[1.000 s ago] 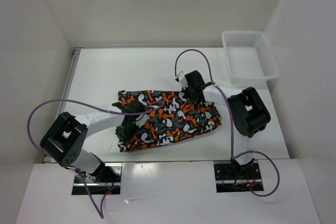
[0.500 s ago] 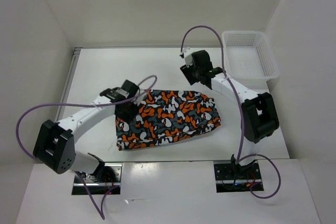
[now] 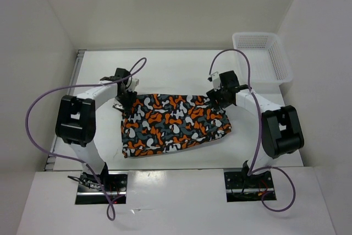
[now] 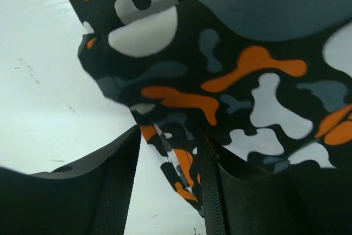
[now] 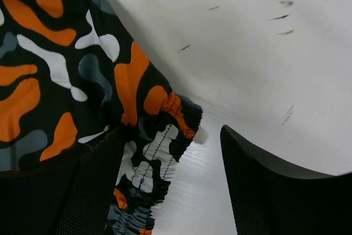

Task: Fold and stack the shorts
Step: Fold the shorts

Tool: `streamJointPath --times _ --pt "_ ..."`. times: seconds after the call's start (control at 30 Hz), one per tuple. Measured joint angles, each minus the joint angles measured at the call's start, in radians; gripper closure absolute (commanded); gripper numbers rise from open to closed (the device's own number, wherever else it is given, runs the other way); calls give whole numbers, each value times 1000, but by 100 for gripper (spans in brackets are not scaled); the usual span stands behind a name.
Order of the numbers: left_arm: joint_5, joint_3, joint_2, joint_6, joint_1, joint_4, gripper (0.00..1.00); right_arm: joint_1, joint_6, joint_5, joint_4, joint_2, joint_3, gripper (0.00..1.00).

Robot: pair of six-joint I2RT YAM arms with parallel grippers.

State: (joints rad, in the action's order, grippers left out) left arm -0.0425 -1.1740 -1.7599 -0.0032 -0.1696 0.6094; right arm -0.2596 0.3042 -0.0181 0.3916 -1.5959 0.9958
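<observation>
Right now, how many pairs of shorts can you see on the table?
1. The camouflage shorts lie in the middle of the table, nearer than the white basket and to its left. A second pair hidden underneath cannot be ruled out.

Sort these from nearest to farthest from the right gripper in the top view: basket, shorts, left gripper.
1. The shorts, right beside the right gripper, at their far-right corner.
2. The white mesh basket, at the table's back right.
3. The left gripper, at the shorts' far-left corner.
</observation>
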Motion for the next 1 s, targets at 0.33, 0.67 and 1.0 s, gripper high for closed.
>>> streamJointPath --times 0.33,0.67,1.0 --pt "22 -84 -136 -1 41 -47 47 2 38 69 -17 -1 -128 51" --pt "4 -352 -322 -1 84 -75 47 0 -30 -39 -154 -169 53 60" --pt "-26 -409 -356 0 147 -113 41 29 -188 -63 -184 -192 211 26"
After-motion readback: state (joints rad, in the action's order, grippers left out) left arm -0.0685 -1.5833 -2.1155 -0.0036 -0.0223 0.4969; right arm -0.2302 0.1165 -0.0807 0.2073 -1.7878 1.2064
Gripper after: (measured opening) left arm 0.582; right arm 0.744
